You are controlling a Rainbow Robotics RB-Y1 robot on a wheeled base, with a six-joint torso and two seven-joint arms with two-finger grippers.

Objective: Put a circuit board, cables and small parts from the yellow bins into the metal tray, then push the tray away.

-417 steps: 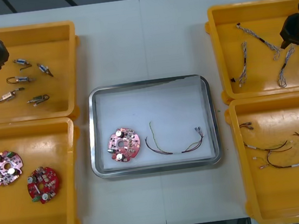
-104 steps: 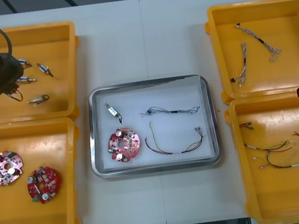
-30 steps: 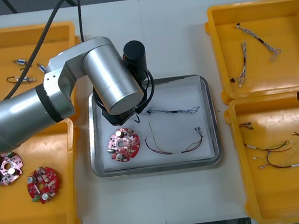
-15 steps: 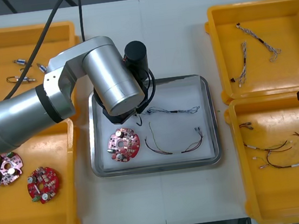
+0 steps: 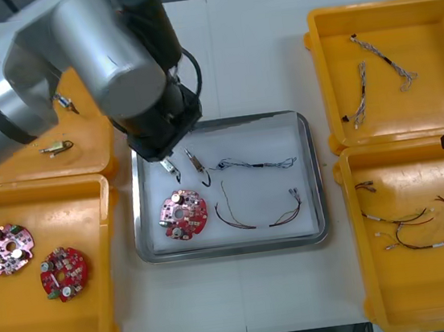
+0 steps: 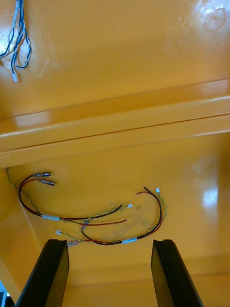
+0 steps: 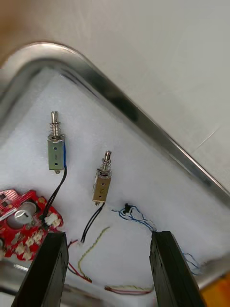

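Left jaws stand apart and empty over the tray's far left corner. Just past them lie the circuit board and the blue-white cable, then two small metal parts, well short of the rim. Open tabletop lies beyond. Right jaws, apart, hang over red-yellow cables in a bin.

Left hand spread wide, reaching toward the middle — right hand likewise spread, far right

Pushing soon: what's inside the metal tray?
A red circuit board, two small metal parts, a blue-white cable and a red-yellow cable. Open left gripper hovers above the tray; its arm covers the far-left corner from the front. Right gripper idles over right bins.
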